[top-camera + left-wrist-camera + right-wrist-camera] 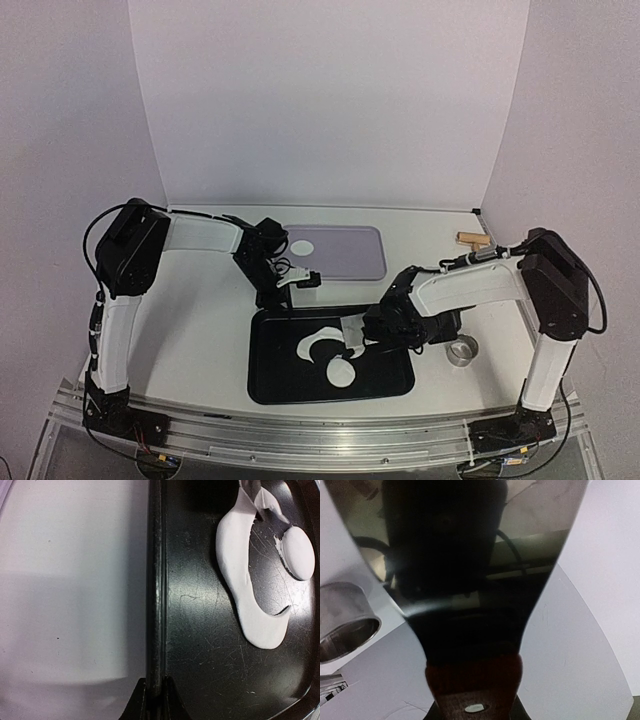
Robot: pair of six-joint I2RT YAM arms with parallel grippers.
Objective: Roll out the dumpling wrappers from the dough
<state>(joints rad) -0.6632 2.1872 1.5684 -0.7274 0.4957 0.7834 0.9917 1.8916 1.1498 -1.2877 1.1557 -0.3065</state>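
The dough [312, 344] is a white crescent-shaped leftover lying in the black tray [385, 385]. One round dumpling wrapper [341, 373] lies just in front of it. In the left wrist view the dough [239, 585] curves around the wrapper [298, 553]. My left gripper [284, 299] is shut on the tray's far rim [156, 630], pinched between its fingertips [156, 692]. My right gripper [388, 325] is shut on the red-brown handle [475, 677] of a metal scraper. The scraper's blade [352, 331] rests at the dough's right end, and this blade [465, 555] fills the right wrist view.
A small metal ring [461, 352] stands on the table right of the tray, and this ring [344, 622] also shows left of the blade. A grey-purple mat [340, 251] lies behind the tray. A wooden rolling pin [472, 238] lies at the back right.
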